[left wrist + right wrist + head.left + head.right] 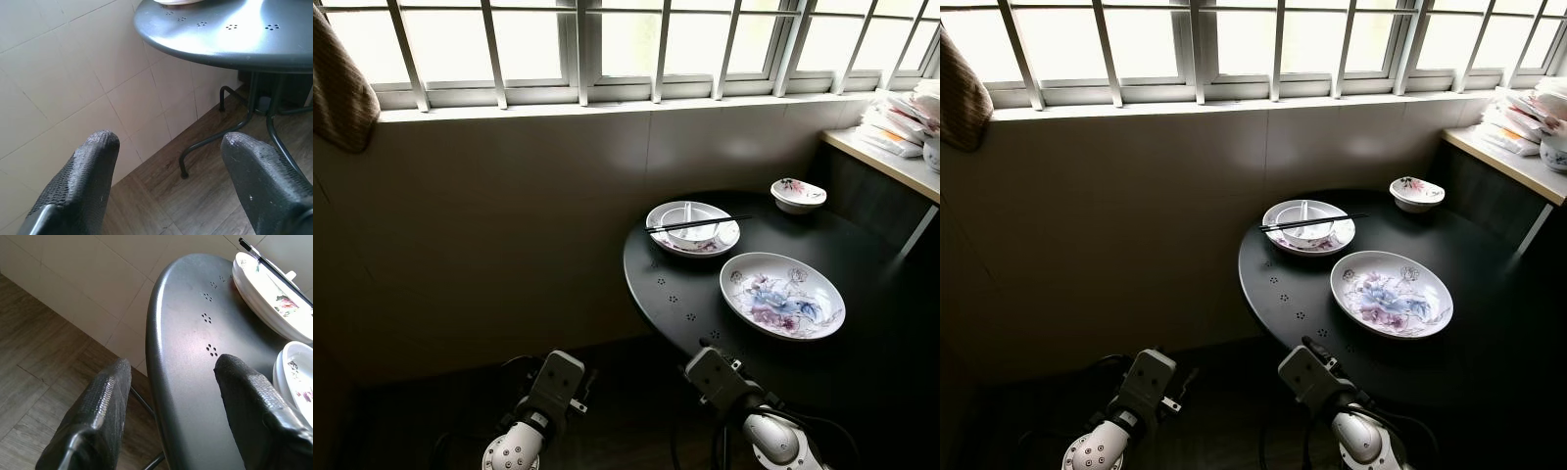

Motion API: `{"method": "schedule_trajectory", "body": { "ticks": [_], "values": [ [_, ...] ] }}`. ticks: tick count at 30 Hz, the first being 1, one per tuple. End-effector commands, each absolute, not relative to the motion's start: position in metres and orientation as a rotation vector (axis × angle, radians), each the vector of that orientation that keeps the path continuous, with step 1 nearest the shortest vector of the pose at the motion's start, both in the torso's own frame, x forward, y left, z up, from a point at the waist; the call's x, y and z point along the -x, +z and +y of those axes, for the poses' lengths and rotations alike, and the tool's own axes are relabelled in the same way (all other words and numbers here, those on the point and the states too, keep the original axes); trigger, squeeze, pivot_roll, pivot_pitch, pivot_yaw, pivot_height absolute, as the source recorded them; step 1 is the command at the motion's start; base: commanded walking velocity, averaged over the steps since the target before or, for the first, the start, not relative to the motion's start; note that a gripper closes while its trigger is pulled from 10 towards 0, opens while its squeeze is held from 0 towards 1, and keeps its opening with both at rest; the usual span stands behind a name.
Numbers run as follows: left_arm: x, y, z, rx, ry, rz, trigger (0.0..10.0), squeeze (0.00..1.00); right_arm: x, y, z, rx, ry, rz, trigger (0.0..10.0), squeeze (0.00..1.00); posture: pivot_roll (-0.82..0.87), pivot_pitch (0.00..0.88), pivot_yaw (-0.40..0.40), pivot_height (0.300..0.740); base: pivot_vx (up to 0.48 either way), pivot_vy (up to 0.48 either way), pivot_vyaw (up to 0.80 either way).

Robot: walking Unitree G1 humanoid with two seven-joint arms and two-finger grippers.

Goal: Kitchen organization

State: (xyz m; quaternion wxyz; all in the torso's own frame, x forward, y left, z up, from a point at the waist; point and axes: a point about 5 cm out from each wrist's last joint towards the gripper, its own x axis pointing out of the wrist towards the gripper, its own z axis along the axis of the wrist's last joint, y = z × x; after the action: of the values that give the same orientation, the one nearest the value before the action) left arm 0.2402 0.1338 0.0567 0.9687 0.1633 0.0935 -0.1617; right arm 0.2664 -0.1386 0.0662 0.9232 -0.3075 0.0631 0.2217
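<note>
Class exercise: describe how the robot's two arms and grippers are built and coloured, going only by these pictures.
Both arms are silver with rounded joint housings and boxy wrist blocks; the left arm has small dark screw holes on its round joint, and black cables loop beside the right arm. Each gripper, left and right, has two broad black fingers with a finely textured, mesh-like surface.

On the surface [705,294] below the window [607,44], a large plate [782,295] lies nearest. Behind it to the left sits a plate [693,231] holding a bowl [693,227] with chopsticks [698,224] laid across; a small bowl [798,195] stands farthest back, right.
</note>
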Motion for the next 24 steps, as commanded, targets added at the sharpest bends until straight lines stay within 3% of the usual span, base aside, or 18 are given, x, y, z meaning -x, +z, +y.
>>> {"method": "schedule_trajectory", "body": {
  "ticks": [1,10,12,14,23,24],
  "values": [
    [-0.261,0.07,0.153,-0.35,-0.097,0.209,10.0,0.0,-0.294,0.092,-0.111,0.451,0.446,0.026,10.0,0.0,0.09,0.0,-0.086,0.74,0.0,0.0,0.0],
    [-0.261,0.07,0.153,-0.35,-0.097,0.209,10.0,0.0,-0.294,0.091,-0.112,0.458,0.442,0.03,10.0,0.0,0.09,0.0,-0.086,0.74,0.0,0.0,0.0],
    [-0.261,0.076,0.154,-0.288,-0.088,0.173,10.0,0.0,-0.287,0.122,-0.102,0.269,0.506,-0.158,10.0,0.0,0.09,0.0,-0.086,0.74,0.0,0.0,0.0],
    [-0.261,0.078,0.155,-0.262,-0.085,0.157,10.0,0.0,-0.283,0.135,-0.1,0.195,0.526,-0.244,10.0,0.0,0.09,0.0,-0.086,0.74,0.0,0.0,0.0],
    [-0.261,0.079,0.154,-0.266,-0.078,0.161,10.0,0.0,-0.285,0.132,-0.101,0.208,0.52,-0.235,10.0,0.0,0.1,0.0,-0.085,0.74,0.0,0.0,0.0],
    [-0.261,0.079,0.154,-0.272,-0.079,0.158,10.0,0.0,-0.287,0.129,-0.103,0.269,0.504,-0.226,10.0,0.0,0.1,0.0,-0.085,0.74,0.0,0.0,0.0]
  ]
}}
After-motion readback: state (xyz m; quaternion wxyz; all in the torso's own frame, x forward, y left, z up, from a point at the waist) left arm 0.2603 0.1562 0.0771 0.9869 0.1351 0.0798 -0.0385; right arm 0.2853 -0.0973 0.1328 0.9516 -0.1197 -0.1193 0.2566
